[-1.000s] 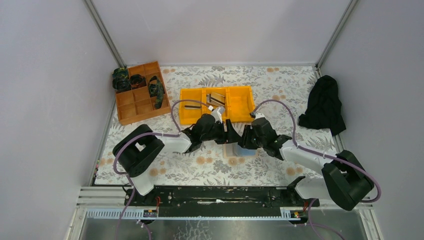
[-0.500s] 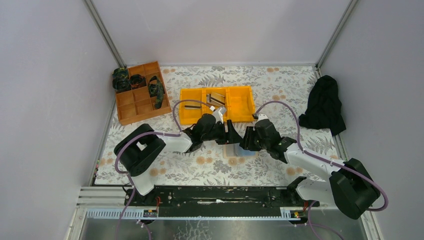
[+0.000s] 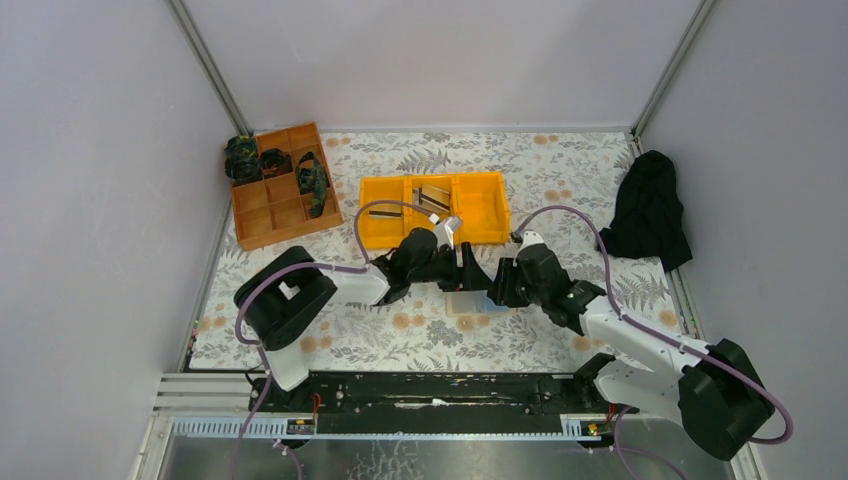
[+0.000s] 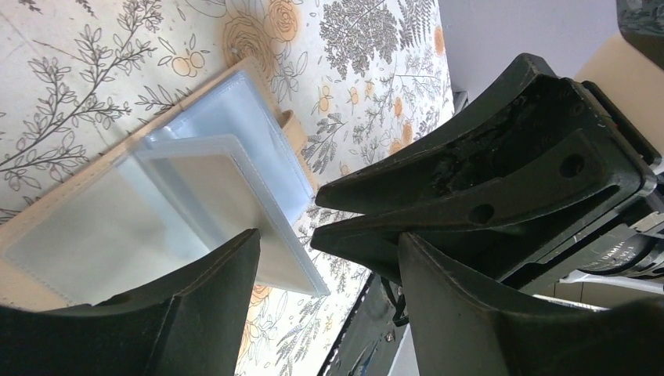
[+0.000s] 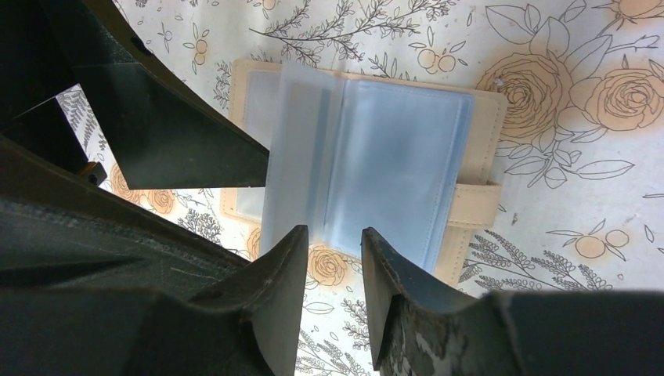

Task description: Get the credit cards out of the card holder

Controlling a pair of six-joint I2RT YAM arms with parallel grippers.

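Note:
The tan card holder (image 3: 468, 300) lies open on the floral mat, its pale blue translucent sleeves fanned up (image 5: 391, 149). In the left wrist view (image 4: 196, 188) it lies just beyond my fingers. My left gripper (image 3: 468, 272) is open wide and empty (image 4: 325, 262), low over the holder's far edge. My right gripper (image 3: 497, 285) is open with a narrow gap (image 5: 334, 235) at the sleeves' near edge, clamping nothing. I cannot tell whether any sleeve holds a card. Silvery credit cards (image 3: 432, 198) lie in the yellow bin.
The yellow three-compartment bin (image 3: 480, 205) stands just behind the grippers. An orange-brown divided tray (image 3: 262, 205) with dark items is at the back left. A black cloth (image 3: 648, 210) lies at the right edge. The two grippers are nearly touching (image 4: 485, 180).
Both grippers have shifted a little to the right over the holder. The right arm's elbow has swung out to the right and lower. The holder has stayed put.

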